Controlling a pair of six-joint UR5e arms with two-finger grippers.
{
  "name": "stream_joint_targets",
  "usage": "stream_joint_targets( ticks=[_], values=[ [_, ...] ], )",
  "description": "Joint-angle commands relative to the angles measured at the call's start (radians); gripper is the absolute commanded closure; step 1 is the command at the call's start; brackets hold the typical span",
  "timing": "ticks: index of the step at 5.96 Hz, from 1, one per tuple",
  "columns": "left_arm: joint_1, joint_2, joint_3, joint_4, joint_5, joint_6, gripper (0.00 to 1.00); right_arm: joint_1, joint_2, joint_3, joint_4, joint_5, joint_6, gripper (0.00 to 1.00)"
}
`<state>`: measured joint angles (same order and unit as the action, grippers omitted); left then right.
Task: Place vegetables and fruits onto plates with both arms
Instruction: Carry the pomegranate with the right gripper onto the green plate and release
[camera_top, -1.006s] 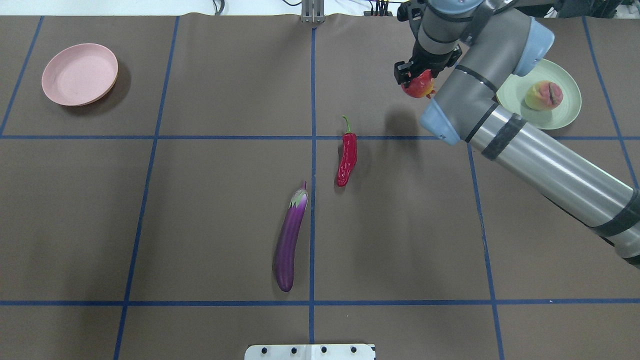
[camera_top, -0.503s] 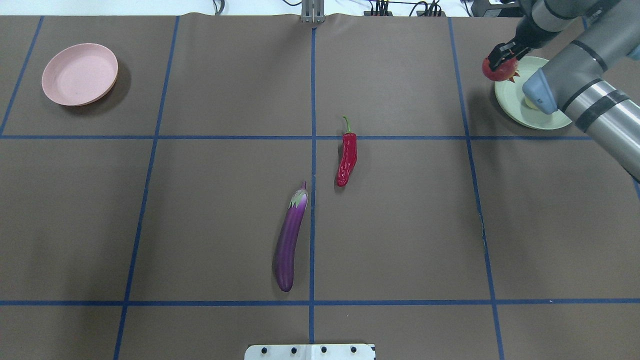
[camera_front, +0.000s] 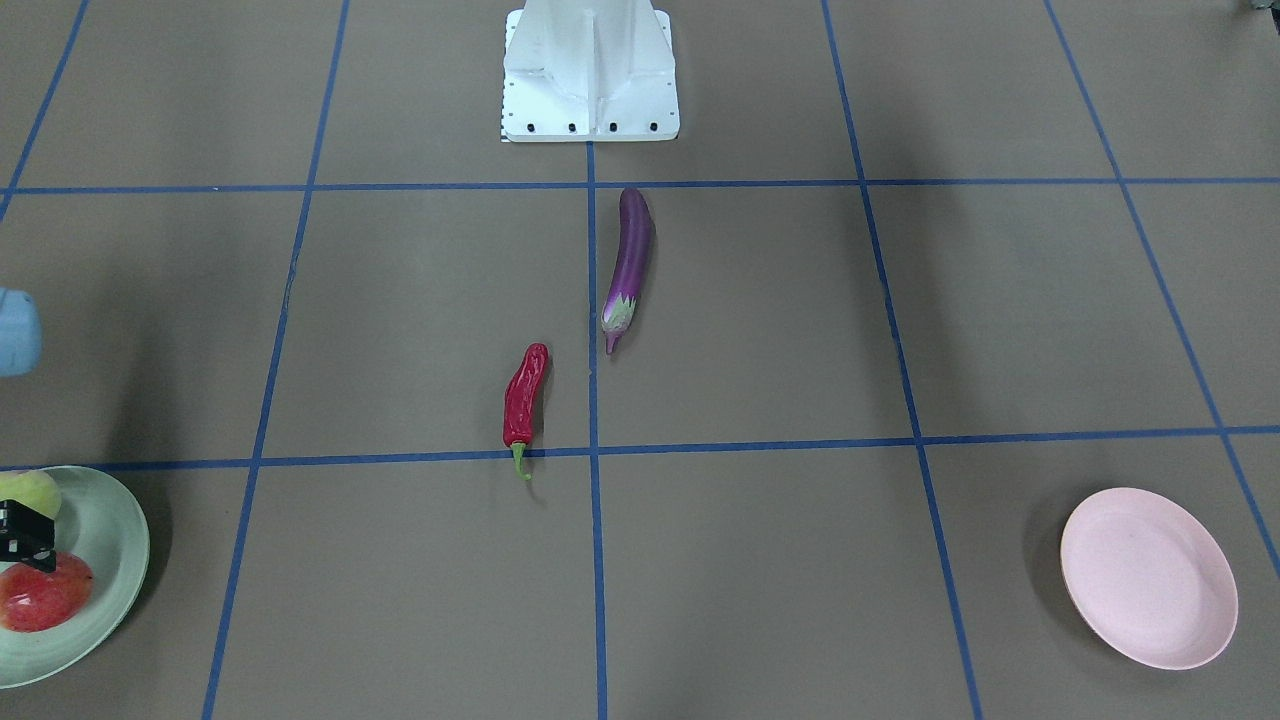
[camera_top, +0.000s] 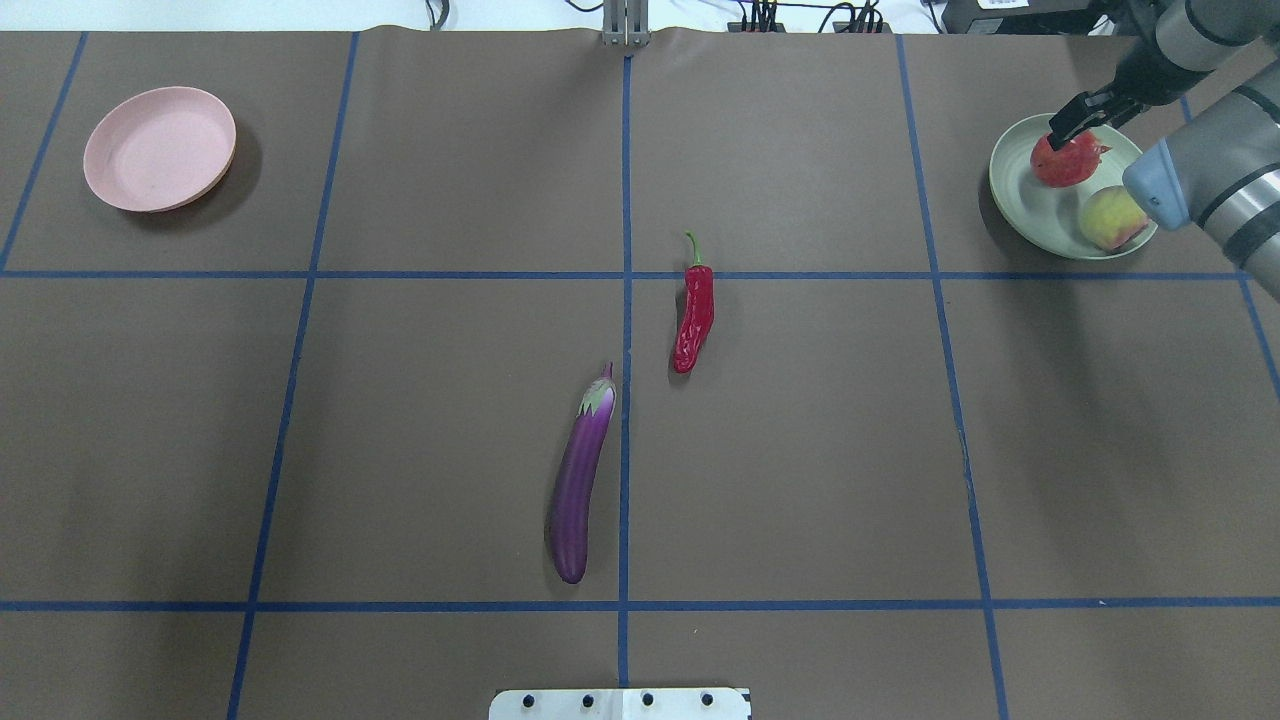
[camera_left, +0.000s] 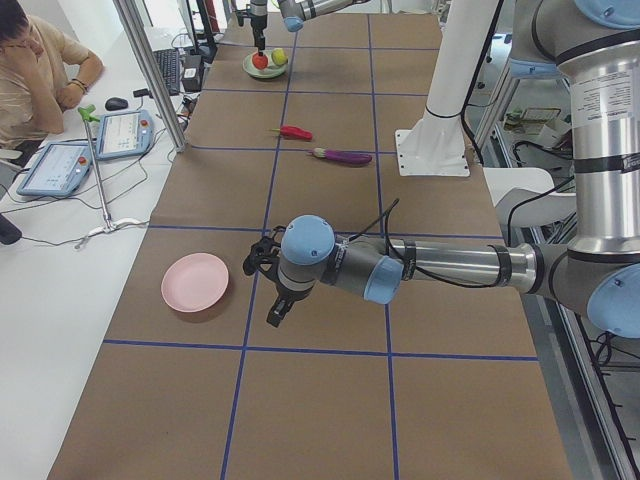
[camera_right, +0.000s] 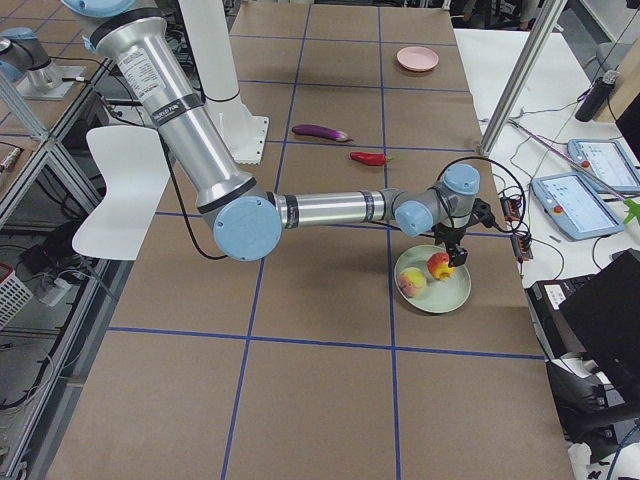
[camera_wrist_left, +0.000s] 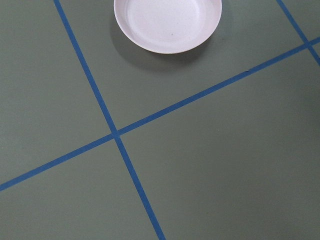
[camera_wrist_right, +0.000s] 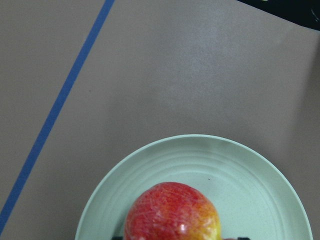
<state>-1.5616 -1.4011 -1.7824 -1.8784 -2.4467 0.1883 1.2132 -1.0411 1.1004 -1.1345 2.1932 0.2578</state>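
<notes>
Up at two o'clock overhead, the bumpy red-orange ball-shaped fruit (camera_top: 1066, 160) sits on the matte mint-green round plate (camera_top: 1020, 205), beside the pink-and-yellow round peach (camera_top: 1108, 218). Pointing down, the right gripper (camera_top: 1082, 118) straddles it, clamp unclear; the left gripper (camera_left: 268, 285) is wide open and empty.

Brown table cover (camera_top: 450, 450) w/ blue tape grid (camera_top: 627, 150); 2 dishes: pale mint green plate (camera_top: 1020, 200), pale pink plate (camera_top: 160, 148). Produce: red-orange fruit (camera_top: 1062, 162) w/ yellow blush, pink-and-yellow-green peach (camera_top: 1110, 218), purple eggplant (camera_top: 580, 480) w/ pale green-white cap, red chili (camera_top: 693, 315) w/ green stem. Right arm (camera_top: 1230, 170) silver-grey w/ light-blue joint caps, black bands & black right gripper (camera_top: 1080, 125); base block (camera_front: 590, 70) white.
</notes>
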Motion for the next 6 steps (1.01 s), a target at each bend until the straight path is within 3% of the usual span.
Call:
stream_joint_targets(
  ticks=[1,2,3,4,5,6],
  values=[
    [0.014,-0.118,0.023,0.016,-0.002,-0.088,0.0,-0.003,-0.004,0.007,0.002,0.023,0.058,0.01],
    [0.065,-0.16,0.018,0.004,-0.032,-0.394,0.0,-0.003,-0.02,0.009,0.031,0.034,0.058,0.01],
    [0.168,-0.236,0.011,0.001,-0.003,-0.617,0.0,-0.001,-0.034,0.009,0.051,0.034,0.058,0.01],
    [0.251,-0.31,0.02,0.034,0.055,-0.669,0.0,-0.001,-0.036,0.013,0.052,0.034,0.058,0.01],
    [0.3,-0.329,0.009,-0.057,0.049,-0.672,0.0,0.014,-0.036,0.03,0.05,0.033,0.058,0.01],
    [0.405,-0.347,0.0,-0.143,0.052,-0.905,0.0,0.052,-0.045,0.076,0.006,0.042,0.057,0.01]
  ],
)
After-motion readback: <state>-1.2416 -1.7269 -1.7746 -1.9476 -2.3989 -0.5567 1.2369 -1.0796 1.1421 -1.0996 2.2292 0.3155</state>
